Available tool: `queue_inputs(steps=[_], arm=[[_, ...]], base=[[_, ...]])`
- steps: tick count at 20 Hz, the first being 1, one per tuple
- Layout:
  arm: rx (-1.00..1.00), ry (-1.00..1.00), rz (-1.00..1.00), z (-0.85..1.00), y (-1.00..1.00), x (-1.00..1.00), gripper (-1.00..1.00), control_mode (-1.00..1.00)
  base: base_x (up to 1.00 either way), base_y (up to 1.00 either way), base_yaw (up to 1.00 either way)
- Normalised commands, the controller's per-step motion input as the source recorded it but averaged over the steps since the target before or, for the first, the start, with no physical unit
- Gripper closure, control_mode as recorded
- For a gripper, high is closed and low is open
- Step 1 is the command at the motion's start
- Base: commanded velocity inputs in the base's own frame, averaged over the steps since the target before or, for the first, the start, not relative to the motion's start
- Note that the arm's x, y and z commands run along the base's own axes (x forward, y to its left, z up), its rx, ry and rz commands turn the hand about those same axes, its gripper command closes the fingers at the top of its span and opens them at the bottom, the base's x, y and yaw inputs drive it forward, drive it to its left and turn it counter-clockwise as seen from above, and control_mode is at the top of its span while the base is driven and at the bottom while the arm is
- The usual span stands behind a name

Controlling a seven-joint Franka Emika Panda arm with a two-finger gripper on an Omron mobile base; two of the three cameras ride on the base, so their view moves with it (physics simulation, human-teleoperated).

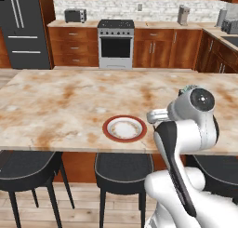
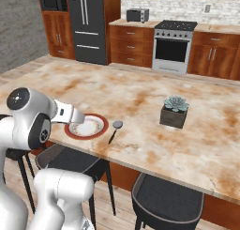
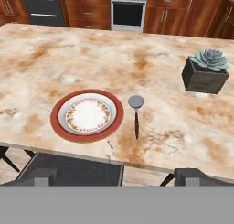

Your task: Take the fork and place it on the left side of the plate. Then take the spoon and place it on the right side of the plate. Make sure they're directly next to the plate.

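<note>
Spoon (image 3: 135, 113) lying flat on the marbled counter (image 3: 55, 54), just right of the plate (image 3: 87, 115), apart from the red rim by a narrow strip of stone. Round grey bowl pointing toward the far side of the counter, thin dark handle running back toward the near edge. Same placing in the right base view — spoon (image 2: 115, 130) beside the plate (image 2: 86, 126), handle angled toward the counter's front edge. Fork nowhere to be made out in these pictures.

Plate red-rimmed, with a white centre ringed by a small flowered pattern, sitting close to the near edge; seen too in the left base view (image 1: 124, 128), partly beside the arm's white links.

Gripper: two dark fingertips (image 3: 39, 176) standing at the bottom of the hand view, set wide apart with nothing between them — released, held back above the counter's near edge, clear of plate and spoon.

Further out, to the right: a succulent in a dark square planter (image 3: 205, 72), well apart from the spoon. Black stools (image 1: 123, 169) tucked under the near edge. Beyond the counter, a steel oven (image 1: 115, 43) among wooden cabinets, and a dark fridge (image 1: 23, 27) at the left.
</note>
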Motion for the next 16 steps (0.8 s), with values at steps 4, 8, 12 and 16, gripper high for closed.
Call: queue_inputs(steps=[4, 8, 12, 16], arm=[[-0.04, -0.24, -0.01, 0.01, 0.00, -0.57, -1.00, -1.00], [-0.01, -0.17, 0.00, 0.00, 0.00, -0.34, -1.00, -1.00], [0.00, 0.00, 0.00, 0.00, 0.00, -0.06, -1.00, 1.00], [0.00, 0.00, 0.00, 0.00, 0.00, 0.00, -1.00, 1.00]], base=[[0.00, 0.00, 0.00], [0.00, 0.00, 0.00], [-0.05, 0.07, 0.00], [0.00, 0.67, 0.00]])
